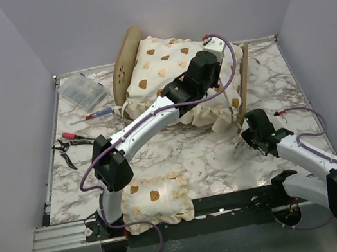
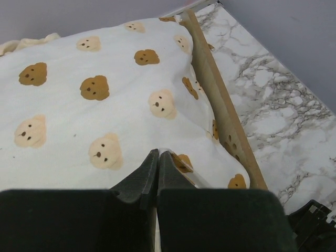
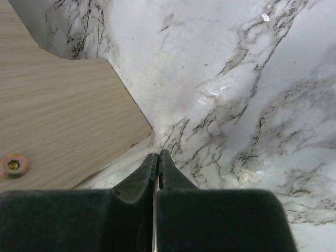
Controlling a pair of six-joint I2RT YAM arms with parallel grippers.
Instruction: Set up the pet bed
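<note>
The pet bed stands at the back of the table, with its rounded headboard [image 1: 125,58] on the left and its low footboard [image 1: 244,83] on the right. A cream bear-print cushion [image 1: 161,68] lies over it and hides the base. My left gripper [image 1: 209,57] reaches over the cushion's right part. Its jaws are shut, with the tips [image 2: 158,153] against the cushion [image 2: 79,115] beside the footboard [image 2: 220,113]. My right gripper [image 1: 249,133] is shut and empty. It is low over the marble, and its tips [image 3: 158,154] are at the near corner of the footboard panel [image 3: 63,105].
A small bear-print pillow [image 1: 153,200] lies at the front edge under the left arm. At the back left are a clear plastic parts box [image 1: 83,91], a blue-handled screwdriver [image 1: 98,113] and pliers [image 1: 68,147]. A small red-tipped item [image 1: 279,113] lies at the right. Grey walls close in three sides.
</note>
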